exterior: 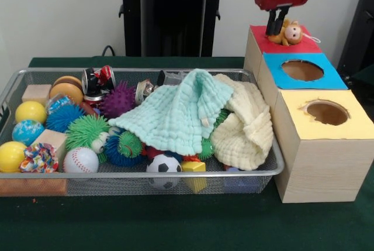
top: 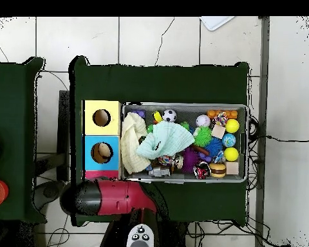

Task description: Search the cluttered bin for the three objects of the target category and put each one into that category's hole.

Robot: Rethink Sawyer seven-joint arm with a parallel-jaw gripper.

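- The wire mesh bin (exterior: 17,81) filled the lower left of the front view, piled with balls under a mint cloth (exterior: 175,113) and a cream cloth (exterior: 245,128).
- The wooden box (exterior: 318,163) stood at the right; its red surround (exterior: 260,37) was at the upper right.
- The gripper (exterior: 276,28) hung over the red section; whether its fingers pinched anything could not be told.
- The plush monkey (exterior: 289,33) lay on its side on the red section, touching the gripper, face toward the camera.

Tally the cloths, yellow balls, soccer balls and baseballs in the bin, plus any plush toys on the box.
Cloths: 2, mint cloth and cream cloth
Yellow balls: 2
Soccer ball: 1
Baseball: 1
Plush monkey: 1
Total: 7
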